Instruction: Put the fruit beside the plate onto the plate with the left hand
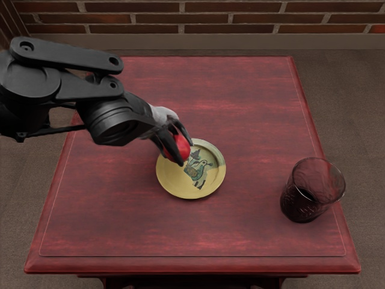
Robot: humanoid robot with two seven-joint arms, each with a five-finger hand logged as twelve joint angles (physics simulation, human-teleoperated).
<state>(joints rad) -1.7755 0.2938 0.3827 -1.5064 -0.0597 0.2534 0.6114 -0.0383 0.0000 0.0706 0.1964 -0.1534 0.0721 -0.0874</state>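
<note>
My left hand (174, 143) reaches in from the left and is curled around a small red fruit (182, 145). The fruit is held over the upper left part of a yellow plate (207, 183) with a green figure painted on it, which sits near the middle of the red table. Dark fingers wrap the fruit on its left and top, hiding most of it. I cannot tell whether the fruit touches the plate. The right arm is not visible.
A dark translucent glass (311, 189) stands at the table's right front. The red wooden table (120, 211) has a raised rim, and a brick wall runs behind it.
</note>
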